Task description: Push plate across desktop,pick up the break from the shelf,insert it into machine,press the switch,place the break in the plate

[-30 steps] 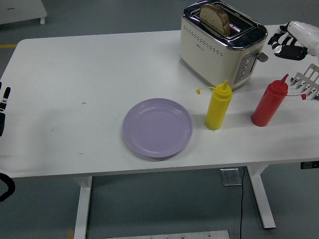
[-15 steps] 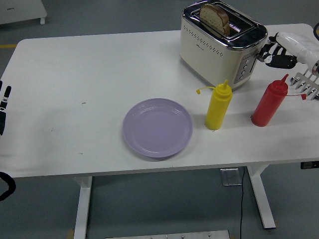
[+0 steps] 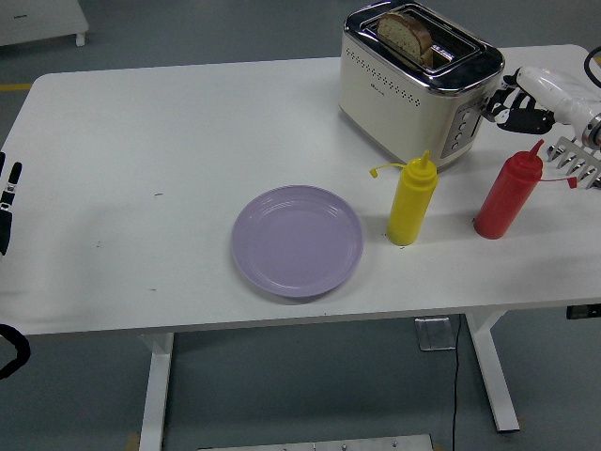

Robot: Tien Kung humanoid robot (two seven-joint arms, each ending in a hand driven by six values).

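A cream and chrome toaster (image 3: 413, 85) stands at the table's far right. A slice of bread (image 3: 406, 31) sits in its slot, sticking up a little. My right hand (image 3: 512, 99) reaches in from the right edge, its black fingers curled against the lever on the toaster's right end. A lilac plate (image 3: 298, 241) lies empty near the table's middle front. My left hand (image 3: 7, 202) rests at the left edge, only partly in view.
A yellow squeeze bottle (image 3: 412, 200) and a red squeeze bottle (image 3: 508, 193) stand in front of the toaster. A metal spatula (image 3: 580, 160) pokes in at the right edge, just under my right arm.
My right hand has moved left from beside the toaster to its lever. The bread sits slightly lower in the slot than before.
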